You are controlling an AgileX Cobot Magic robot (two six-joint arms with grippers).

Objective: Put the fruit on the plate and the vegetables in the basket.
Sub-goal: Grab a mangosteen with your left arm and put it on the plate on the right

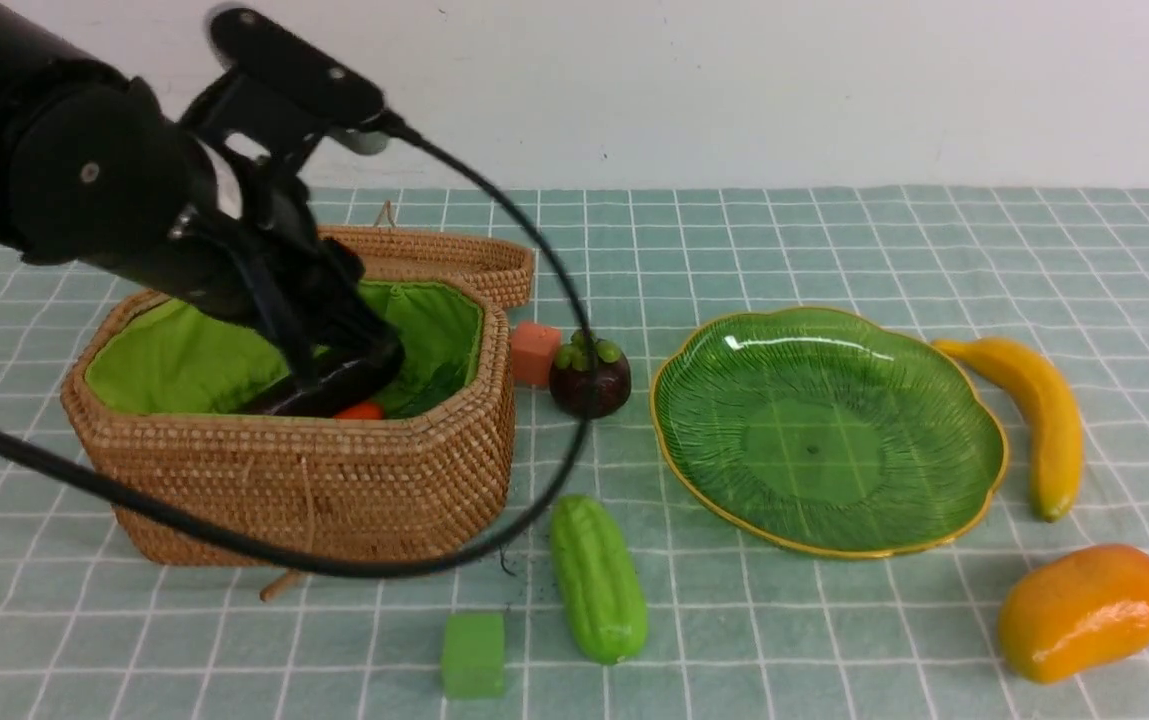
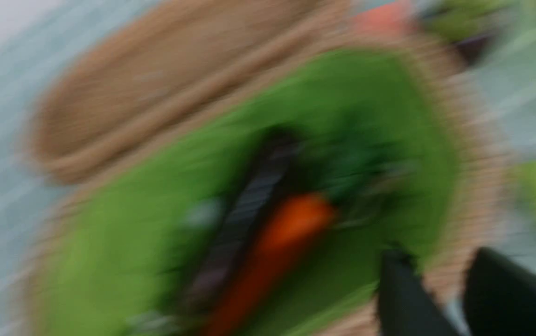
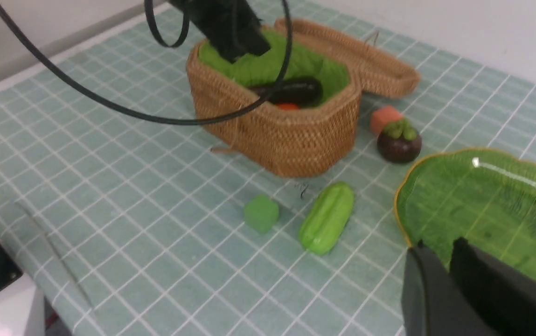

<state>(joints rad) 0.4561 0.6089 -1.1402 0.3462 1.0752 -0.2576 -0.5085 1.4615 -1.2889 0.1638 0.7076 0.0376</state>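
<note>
L jaws over basket (image 3: 272, 140), blurred, can't tell if clenched; eggplant (image 3: 291, 91) + carrot (image 3: 288, 106) lie just under them inside. R jaws slightly apart, empty, plate (image 3: 482, 205) just past tips.

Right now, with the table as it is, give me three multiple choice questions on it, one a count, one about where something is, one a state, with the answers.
1. Fruits on the plate: A none; B one; C three.
2. The gourd lies, relative to the basket: A inside it; B on the table in front of it; C behind it.
3. The basket's lid is: A shut; B missing; C open.
Answers: 1 A, the banana, mango and mangosteen all lie on the table. 2 B, it lies by the green cube, before the basket's front wall. 3 C, it lies folded back behind the basket.
</note>
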